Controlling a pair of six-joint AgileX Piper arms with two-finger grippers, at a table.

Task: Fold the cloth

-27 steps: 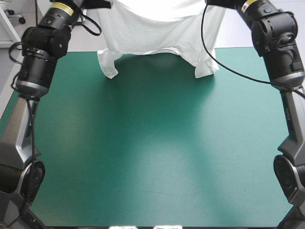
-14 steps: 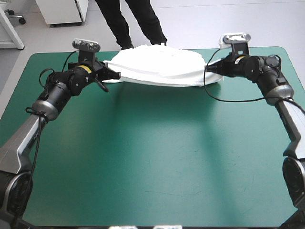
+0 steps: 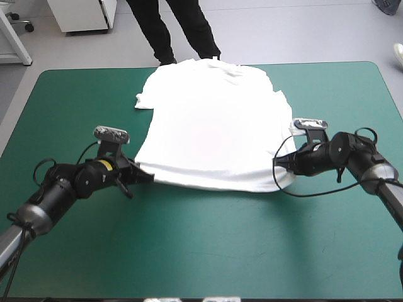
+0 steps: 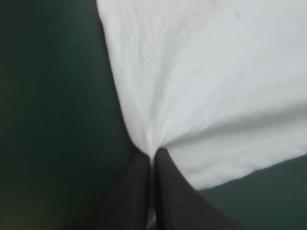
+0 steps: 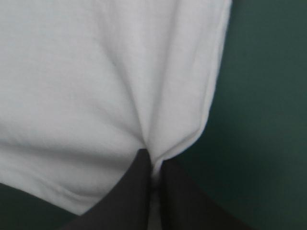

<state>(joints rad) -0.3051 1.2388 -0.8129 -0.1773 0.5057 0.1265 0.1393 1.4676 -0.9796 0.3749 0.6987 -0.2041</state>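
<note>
Reaching in low over the desk (image 3: 208, 251) with its teal-green cover, the left gripper (image 3: 148, 178) is clamping its black fingers (image 4: 136, 191) on the near left corner of the T-shirt (image 3: 208, 132). In the left wrist view the fingers are meeting almost in a point, and white creases are fanning out from the pinch. The T-shirt is lying spread out across the middle and far part of the desk, with its neck end toward the far edge, one short sleeve sticking out on the left, and its bottom hem running between the two arms. On the right, the right gripper (image 3: 279, 162) is gripping the near right corner of the hem in the same way, its fingers nearly closed with the cloth bunching between them.
</note>
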